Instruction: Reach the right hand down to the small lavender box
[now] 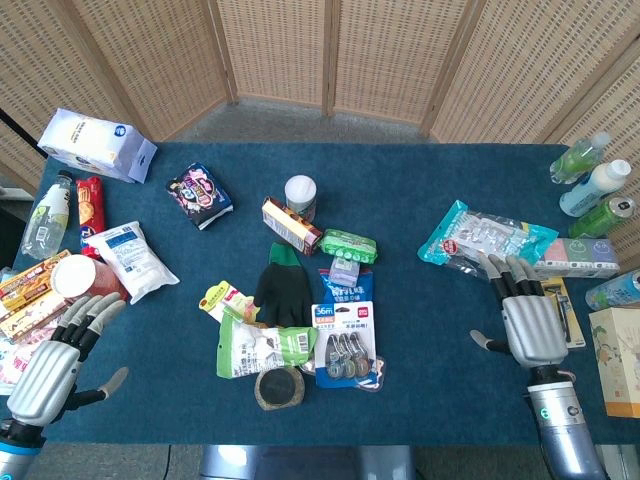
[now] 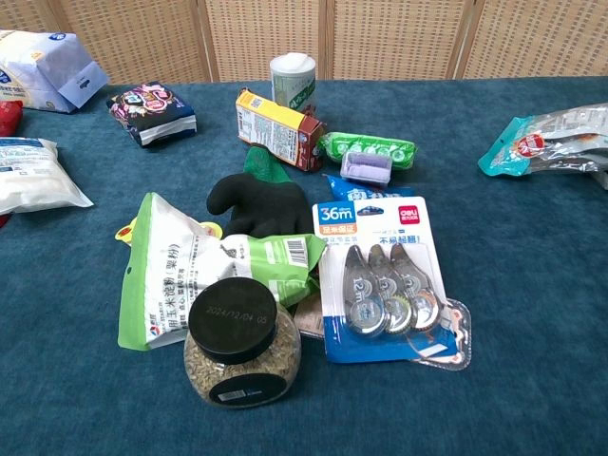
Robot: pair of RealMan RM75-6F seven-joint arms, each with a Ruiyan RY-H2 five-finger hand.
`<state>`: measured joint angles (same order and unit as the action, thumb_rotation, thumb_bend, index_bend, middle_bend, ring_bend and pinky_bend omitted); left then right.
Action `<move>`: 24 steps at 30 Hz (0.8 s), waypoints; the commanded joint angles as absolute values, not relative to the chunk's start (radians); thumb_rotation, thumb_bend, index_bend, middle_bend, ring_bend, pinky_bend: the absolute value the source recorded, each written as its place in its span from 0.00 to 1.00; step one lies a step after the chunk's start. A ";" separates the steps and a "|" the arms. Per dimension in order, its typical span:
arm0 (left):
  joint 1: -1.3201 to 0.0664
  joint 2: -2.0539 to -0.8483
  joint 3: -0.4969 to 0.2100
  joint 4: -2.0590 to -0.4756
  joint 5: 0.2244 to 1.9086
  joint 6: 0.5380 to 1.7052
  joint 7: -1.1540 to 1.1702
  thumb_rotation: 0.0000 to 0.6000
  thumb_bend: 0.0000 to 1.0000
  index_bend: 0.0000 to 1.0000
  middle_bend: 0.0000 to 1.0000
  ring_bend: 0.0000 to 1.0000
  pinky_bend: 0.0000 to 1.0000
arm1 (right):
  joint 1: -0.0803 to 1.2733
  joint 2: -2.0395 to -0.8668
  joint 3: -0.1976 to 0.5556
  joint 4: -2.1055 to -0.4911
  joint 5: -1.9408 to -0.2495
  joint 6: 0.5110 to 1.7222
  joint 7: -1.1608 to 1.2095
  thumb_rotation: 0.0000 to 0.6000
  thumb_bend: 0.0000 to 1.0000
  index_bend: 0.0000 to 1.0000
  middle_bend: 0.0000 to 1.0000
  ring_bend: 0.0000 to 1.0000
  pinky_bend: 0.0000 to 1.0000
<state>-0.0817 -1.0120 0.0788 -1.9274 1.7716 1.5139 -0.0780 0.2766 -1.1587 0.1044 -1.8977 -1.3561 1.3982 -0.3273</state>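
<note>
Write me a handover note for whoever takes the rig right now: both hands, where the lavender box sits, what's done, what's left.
Right hand: open, holding nothing, on the right side of the table, just below the clear snack bag; the chest view does not show it.
Left hand: open, idle at the near-left edge.
Small lavender box: mid-table, in front of the green gum pack, behind the correction tape pack.
Done: nothing visible yet; the right hand is well to the right of the box.
Left: bring the right hand leftward, then down to the box.
</note>
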 commanded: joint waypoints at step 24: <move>-0.088 -0.971 0.104 -1.945 1.838 1.529 -0.113 1.00 0.36 0.08 0.08 0.00 0.00 | 0.427 -1.245 0.265 -1.953 -1.245 1.259 -0.258 1.00 0.12 0.00 0.00 0.00 0.00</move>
<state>-0.0901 -0.9723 0.1023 -1.9478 1.8356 1.5262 -0.1098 0.3946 -1.2248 0.2350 -1.9598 -1.2814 1.2933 -0.2680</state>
